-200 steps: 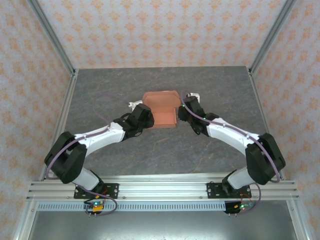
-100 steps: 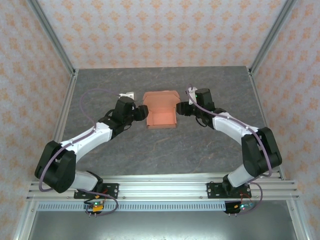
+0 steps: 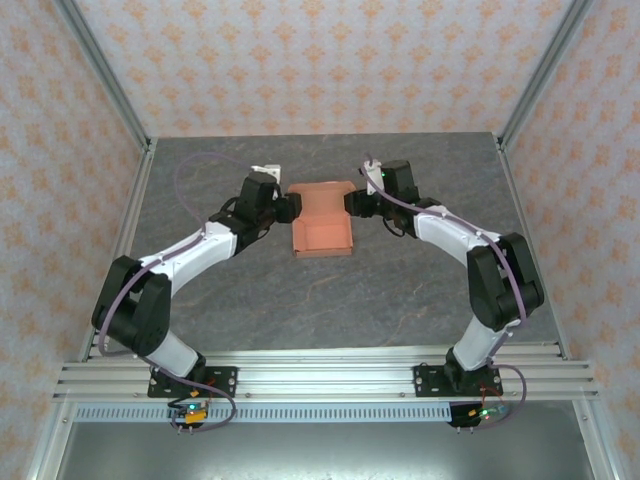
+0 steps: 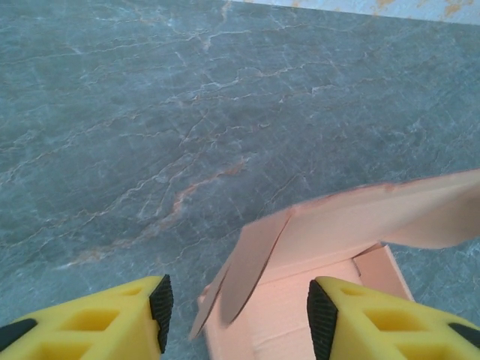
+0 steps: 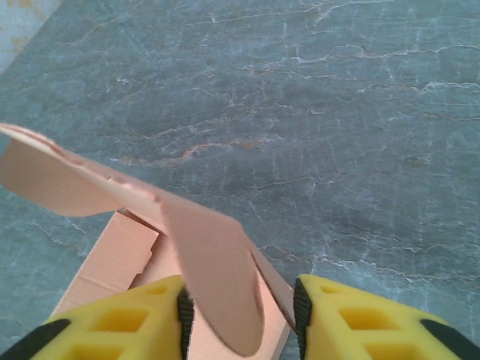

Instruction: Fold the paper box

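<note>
The salmon-orange paper box [image 3: 322, 228] lies open on the table's far middle, its lid standing half raised at the far end. My left gripper [image 3: 290, 208] sits at the box's far-left corner. In the left wrist view it [image 4: 241, 316] is open, and the lid's rounded side flap [image 4: 251, 262] hangs between the pads without touching them. My right gripper [image 3: 350, 203] is at the far-right corner. It [image 5: 241, 311] is open around the lid's other side flap [image 5: 214, 277] and the box's right wall, with the flap close against the left pad [image 5: 184, 311].
Grey marbled table [image 3: 330, 300] with aluminium rails on the left, right and near edges. Patterned walls enclose the back and sides. Bare table stretches in front of the box and beyond its far end.
Both grippers have moved away from the bases, from the box's near sides up to its far corners. They now straddle the lid's side flaps. The box has barely shifted.
</note>
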`<state>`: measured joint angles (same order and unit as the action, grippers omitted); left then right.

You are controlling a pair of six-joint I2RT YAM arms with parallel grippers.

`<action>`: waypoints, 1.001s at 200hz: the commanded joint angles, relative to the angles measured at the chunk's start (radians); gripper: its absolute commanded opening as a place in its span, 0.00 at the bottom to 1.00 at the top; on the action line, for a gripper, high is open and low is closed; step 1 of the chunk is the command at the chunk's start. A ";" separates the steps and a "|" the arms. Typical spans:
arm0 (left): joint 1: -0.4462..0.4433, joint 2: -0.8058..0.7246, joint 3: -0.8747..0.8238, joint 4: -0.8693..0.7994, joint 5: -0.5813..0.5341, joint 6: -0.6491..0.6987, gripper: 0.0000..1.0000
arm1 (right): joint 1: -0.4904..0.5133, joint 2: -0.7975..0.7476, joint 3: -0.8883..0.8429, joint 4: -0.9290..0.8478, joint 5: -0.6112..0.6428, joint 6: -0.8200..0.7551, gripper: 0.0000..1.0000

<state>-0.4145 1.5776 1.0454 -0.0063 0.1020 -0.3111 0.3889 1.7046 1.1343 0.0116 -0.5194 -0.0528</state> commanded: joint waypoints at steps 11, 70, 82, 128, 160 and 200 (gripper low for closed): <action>0.004 0.037 0.032 -0.007 0.046 -0.024 0.40 | -0.003 0.008 0.026 -0.009 -0.048 0.083 0.31; 0.003 0.057 -0.005 0.045 0.125 -0.138 0.25 | 0.043 0.009 -0.007 0.026 -0.019 0.179 0.24; 0.003 0.062 -0.012 0.054 0.137 -0.156 0.24 | 0.055 0.013 -0.009 0.027 -0.008 0.190 0.24; -0.015 0.080 -0.050 0.079 0.128 -0.193 0.20 | 0.087 -0.002 -0.066 0.039 0.053 0.197 0.20; -0.036 0.073 -0.101 0.112 0.108 -0.203 0.17 | 0.092 -0.035 -0.142 0.081 0.069 0.203 0.19; -0.087 0.047 -0.155 0.131 0.046 -0.191 0.15 | 0.116 -0.069 -0.230 0.119 0.072 0.217 0.18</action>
<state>-0.4522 1.6428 0.9367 0.1127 0.1593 -0.4980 0.4721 1.6581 0.9661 0.1204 -0.4389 0.1398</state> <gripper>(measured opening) 0.154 0.179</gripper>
